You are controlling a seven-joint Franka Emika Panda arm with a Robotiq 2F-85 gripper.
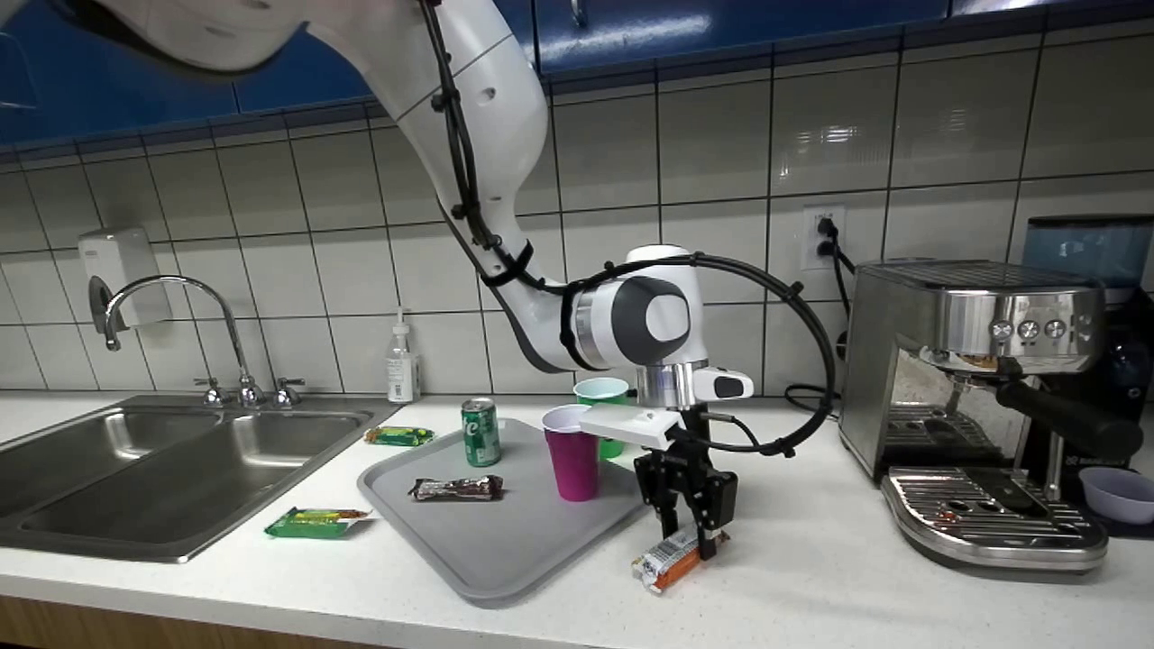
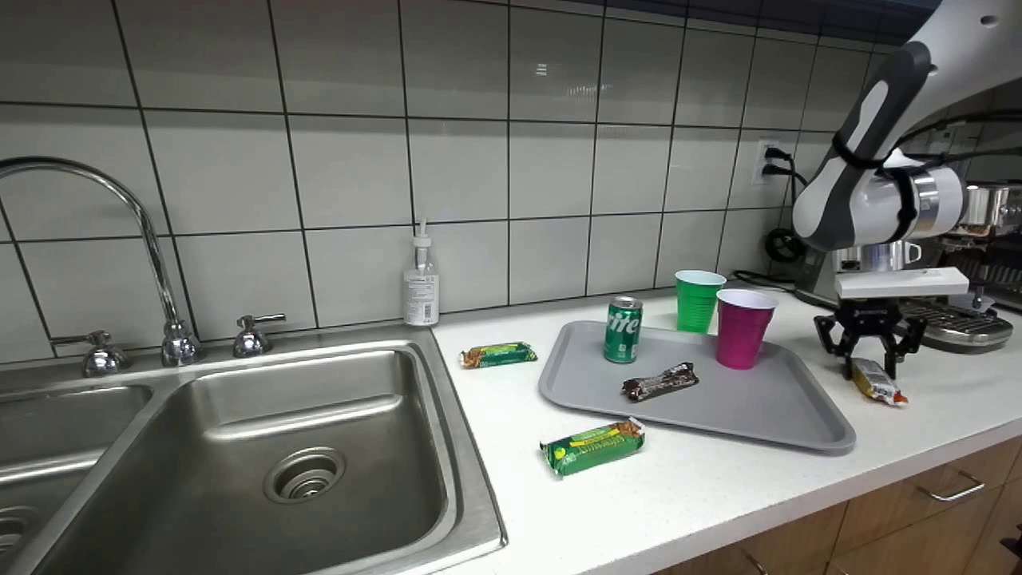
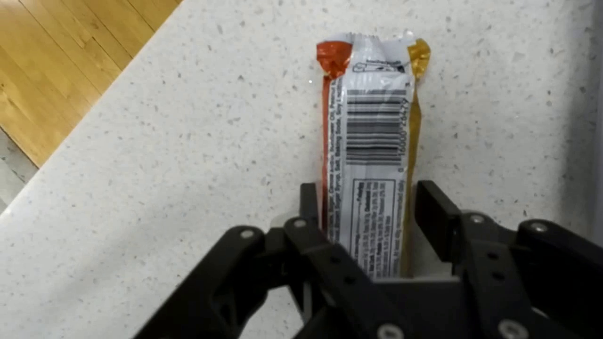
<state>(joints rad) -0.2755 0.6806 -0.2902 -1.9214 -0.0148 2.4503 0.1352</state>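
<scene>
Orange-and-white plastic-wrapped snack bar (image 3: 372,141) lies barcode-up on white speckled counter (image 3: 212,117), just right of centre in wrist view. Black two-finger gripper (image 3: 365,203) straddles it, jaws parted partway, just beside both edges, holding nothing. In an exterior view, mid-frame: grey plastic tray (image 1: 523,545) carrying brown-wrapped bar (image 1: 457,489), magenta plastic cup (image 1: 572,464), green metal can (image 1: 480,433); green plastic cup (image 1: 602,389) behind magenta one; tiled wall (image 1: 712,135) across upper frame.

Rounded white arm (image 1: 500,99): dark grey panels (image 1: 628,320)
Black cable bundle (image 1: 828,383): tied with black straps (image 1: 566,329)
Silver metal wrist collar (image 1: 669,386): cylindrical, shiny
Black jointed gripper (image 3: 367,188): angular links, silvery round screws (image 3: 476,219)
</scene>
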